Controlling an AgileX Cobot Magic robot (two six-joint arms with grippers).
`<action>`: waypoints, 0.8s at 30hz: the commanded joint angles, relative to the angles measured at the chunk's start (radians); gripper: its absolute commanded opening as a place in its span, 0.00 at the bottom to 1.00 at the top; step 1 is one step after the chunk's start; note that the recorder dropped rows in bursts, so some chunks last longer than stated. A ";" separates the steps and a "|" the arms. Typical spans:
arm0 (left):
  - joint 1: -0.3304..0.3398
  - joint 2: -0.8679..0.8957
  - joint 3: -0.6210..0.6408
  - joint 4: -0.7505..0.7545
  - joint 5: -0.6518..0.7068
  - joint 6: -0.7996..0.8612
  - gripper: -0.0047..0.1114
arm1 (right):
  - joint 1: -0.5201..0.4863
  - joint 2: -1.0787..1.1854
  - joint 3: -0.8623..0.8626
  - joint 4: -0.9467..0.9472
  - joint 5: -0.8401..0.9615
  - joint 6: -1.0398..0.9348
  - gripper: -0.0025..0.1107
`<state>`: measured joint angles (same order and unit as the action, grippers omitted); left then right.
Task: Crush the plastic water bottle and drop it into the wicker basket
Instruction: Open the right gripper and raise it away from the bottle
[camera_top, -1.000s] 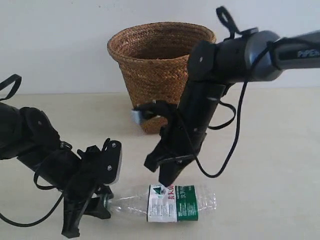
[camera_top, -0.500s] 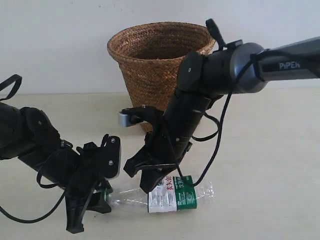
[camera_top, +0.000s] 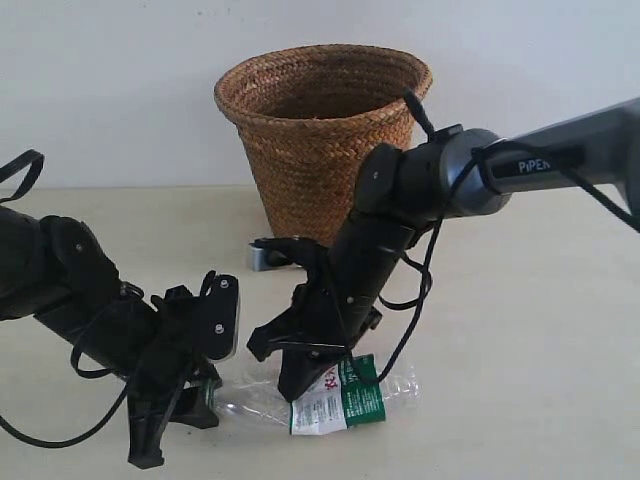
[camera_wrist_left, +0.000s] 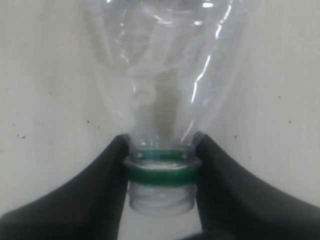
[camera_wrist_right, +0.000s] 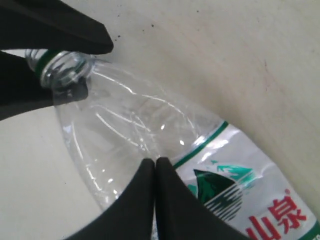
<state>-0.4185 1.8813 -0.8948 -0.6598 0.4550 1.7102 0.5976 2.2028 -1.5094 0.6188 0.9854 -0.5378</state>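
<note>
The plastic water bottle (camera_top: 335, 397) lies on its side on the table, its clear body dented and its labelled end tilted up. My left gripper (camera_top: 205, 392) is shut on its neck at the green cap ring (camera_wrist_left: 162, 170), one black finger on each side; the mouth has no cap. My right gripper (camera_top: 295, 385) is shut, fingertips together, and presses down on the clear body (camera_wrist_right: 125, 125) just beside the white-and-green label (camera_wrist_right: 240, 195). The left gripper's fingers (camera_wrist_right: 55, 30) show around the bottle mouth in the right wrist view. The wicker basket (camera_top: 322, 130) stands upright behind the bottle.
A pale wall rises just behind the basket. The right arm (camera_top: 440, 190) reaches across in front of the basket's lower right side, with cables looping off it. The beige table (camera_top: 540, 380) stretches to the right of the bottle.
The right gripper has come down and leftward onto the bottle and pressed into it. The bottle's body has buckled and its labelled end has tipped up. The left gripper has kept its hold.
</note>
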 joint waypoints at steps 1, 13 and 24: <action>0.000 -0.009 -0.003 -0.038 0.011 -0.021 0.08 | -0.012 0.092 -0.014 -0.056 0.028 0.033 0.02; 0.000 -0.009 -0.003 -0.038 0.005 -0.021 0.08 | -0.061 0.108 -0.089 -0.106 0.155 0.080 0.02; 0.000 -0.053 -0.003 -0.038 0.031 -0.021 0.08 | -0.163 -0.389 -0.023 -0.143 0.226 0.032 0.02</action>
<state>-0.4185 1.8536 -0.8948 -0.6873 0.4632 1.7022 0.4781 1.8887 -1.5769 0.5137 1.1889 -0.4944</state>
